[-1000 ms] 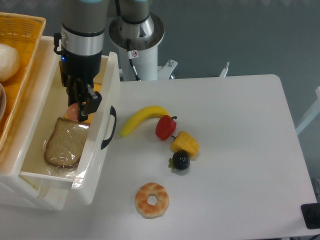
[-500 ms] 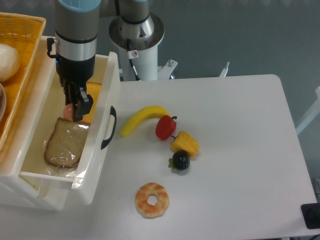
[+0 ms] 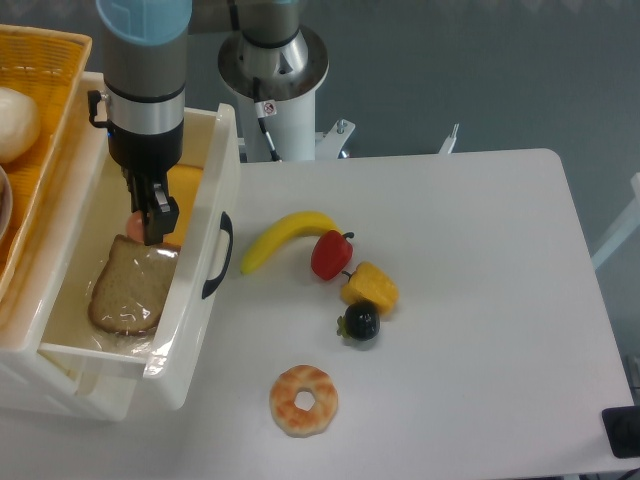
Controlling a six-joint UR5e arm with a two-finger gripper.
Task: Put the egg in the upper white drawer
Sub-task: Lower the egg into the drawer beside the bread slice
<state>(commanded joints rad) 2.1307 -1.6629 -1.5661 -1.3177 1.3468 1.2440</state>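
Over the open upper white drawer (image 3: 215,190) at the left of the frame, the claw (image 3: 150,222) hangs low with the egg (image 3: 135,222) peeking pink beside its fingers — whether they pinch it or have let go, I cannot tell. Against a second ago the arm has slid left and lowered slightly, while the egg sits just above the bread slice (image 3: 128,285) — whether delivered yet is unclear.

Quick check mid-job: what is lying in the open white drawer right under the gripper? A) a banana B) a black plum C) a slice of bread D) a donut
C, a slice of bread lies flat in the upper white drawer just below the gripper.
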